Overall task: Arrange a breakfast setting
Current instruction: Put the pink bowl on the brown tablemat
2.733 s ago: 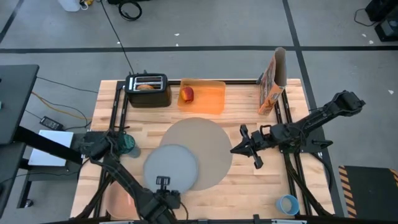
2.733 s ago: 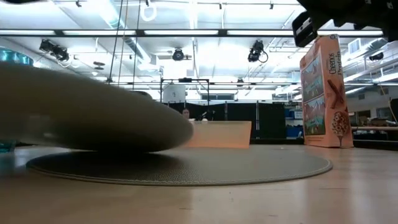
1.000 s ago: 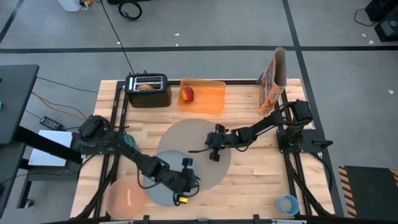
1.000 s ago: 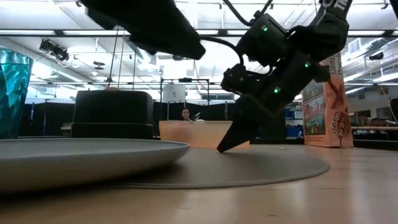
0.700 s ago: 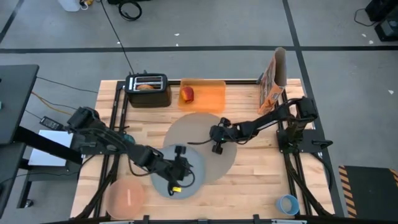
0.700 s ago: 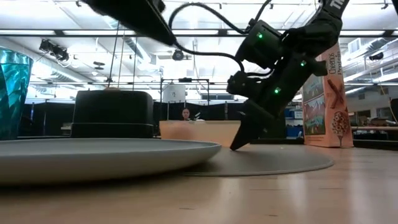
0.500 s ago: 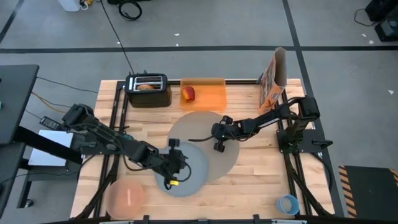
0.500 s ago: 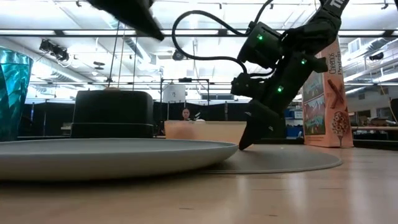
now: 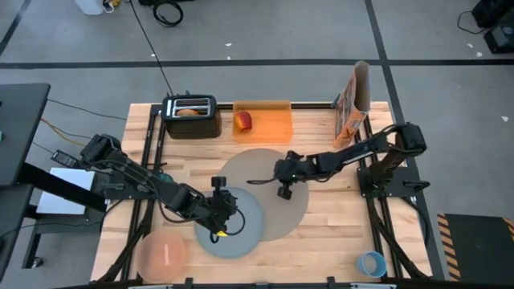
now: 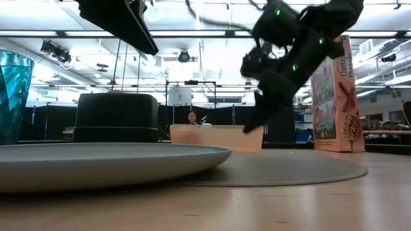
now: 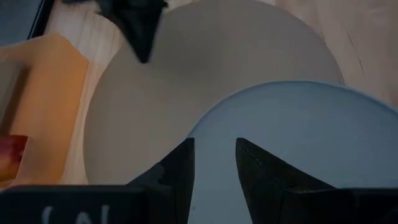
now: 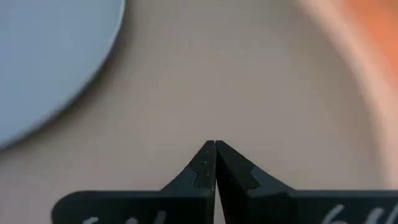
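From my station: L gripper (image 9: 227, 210) hangs over the grey plate (image 9: 241, 233), fingers (image 11: 180, 168) a bit apart w/ nothing between them, clear of the plate surface in the low view. R gripper (image 9: 257, 181) sits above the taupe mat (image 9: 285, 205), tips pinched together, holding nothing, lifted off the mat.

Plate overlaps the mat's front-left edge, partly on the mat and partly on the wooden table (image 9: 337, 233). Pink bowl (image 9: 163, 255) is at the front-left corner of the table, just beside the plate; something pale lies in it, can't tell what. Blue cup (image 9: 371, 262) at the front-right corner, far from the rest. Apple (image 9: 242, 121) rests on the orange tray (image 9: 273, 120) at the back, just beyond the mat's far edge. Bagel (image 9: 188, 112) sits in a slot of the black toaster (image 9: 191, 117), just left of the tray.

Around: cereal box (image 9: 352, 107) upright at back right, near the R arm's base. Teal glass (image 10: 13, 96) left of the plate, close to the L arm. L arm reaches across the table's left side toward the plate; R arm reaches in from the right, over the mat.
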